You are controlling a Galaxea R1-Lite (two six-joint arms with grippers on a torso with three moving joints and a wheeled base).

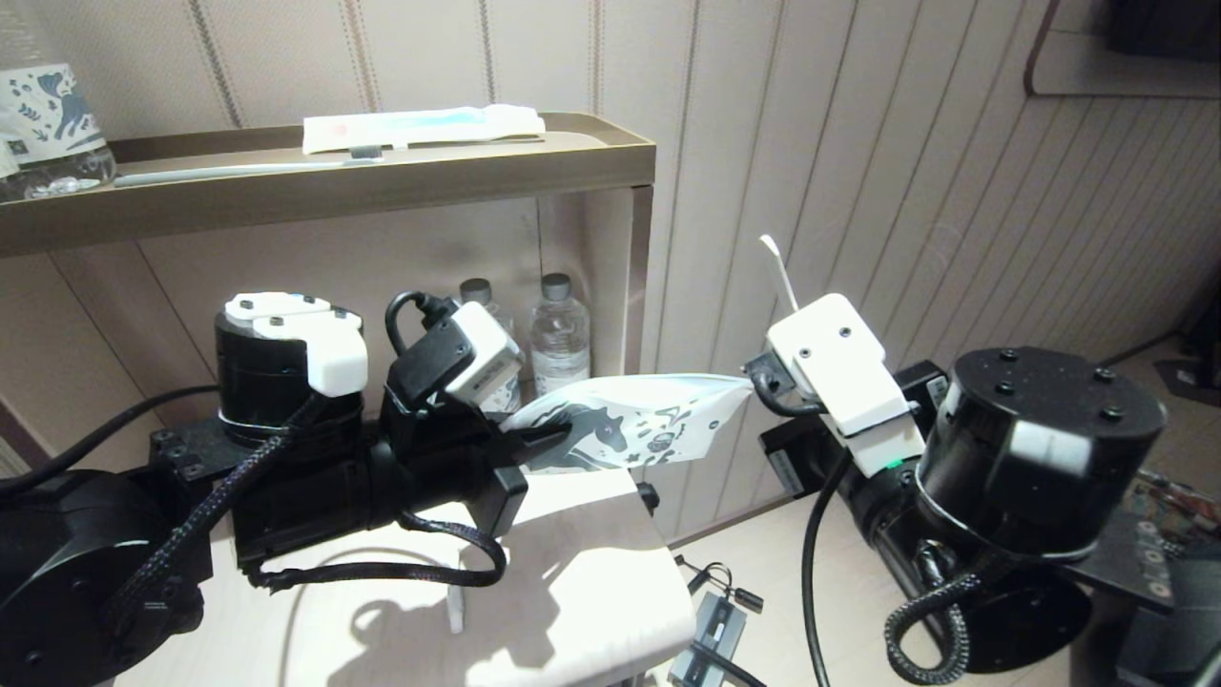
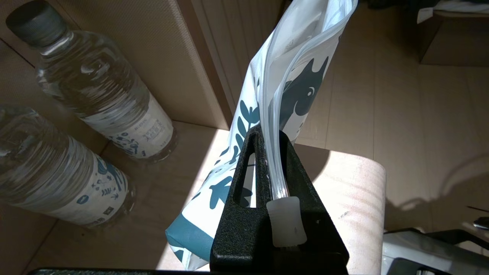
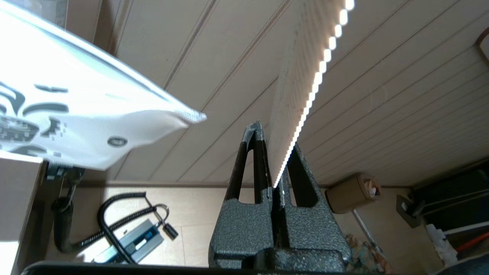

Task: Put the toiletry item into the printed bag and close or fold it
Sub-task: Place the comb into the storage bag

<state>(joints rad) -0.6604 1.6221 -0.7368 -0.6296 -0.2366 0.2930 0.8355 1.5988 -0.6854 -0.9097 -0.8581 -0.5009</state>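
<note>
The printed bag hangs in the air above the white stool, stretched sideways between the two arms. My left gripper is shut on its zip strip, with the pale zip slider sitting just behind the fingers. Further along the strip the bag's mouth gapes a little. My right gripper is shut on the toiletry item, a flat white comb. In the head view the comb points upward above the right wrist, just right of the bag's free corner. The corner and the comb are apart.
Two water bottles stand in the niche behind the bag. On the shelf top lie a white packet and a toothbrush, beside another bottle. Below are the white stool and a cabled device on the floor.
</note>
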